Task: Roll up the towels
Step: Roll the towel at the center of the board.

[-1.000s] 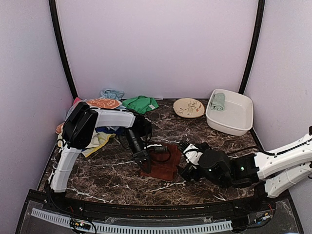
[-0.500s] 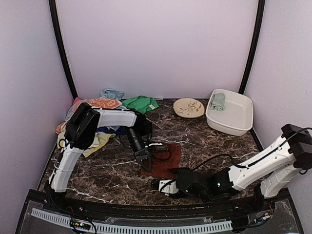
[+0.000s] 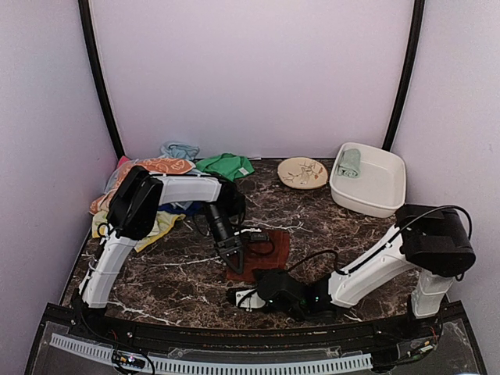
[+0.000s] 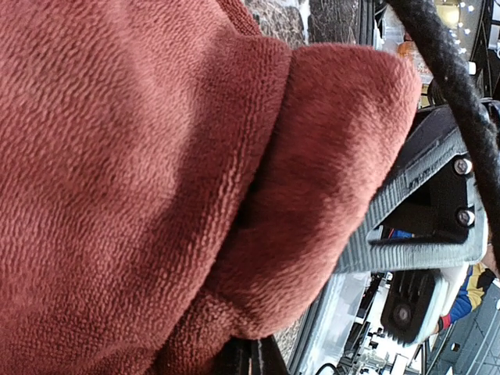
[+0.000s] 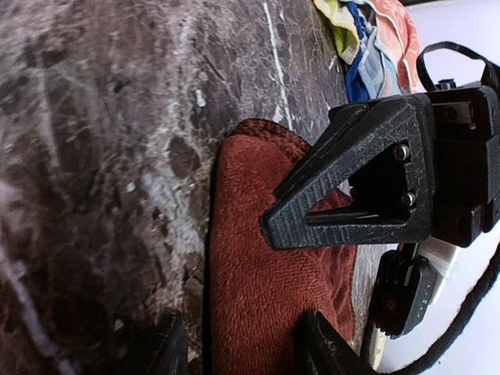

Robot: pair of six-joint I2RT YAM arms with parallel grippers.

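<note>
maroon towel just far of right gripper, near edge between its half-spread fingers — left gripper clamps the near-left corner.

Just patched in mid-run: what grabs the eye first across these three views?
The maroon towel lying front centre, with the left gripper shut on its left edge; it fills the left wrist view. The right gripper lies low in front of it, jaws apart at the towel's near edge. A heap of coloured towels sits rear left, and a white tub rear right holds a pale green towel.
</note>
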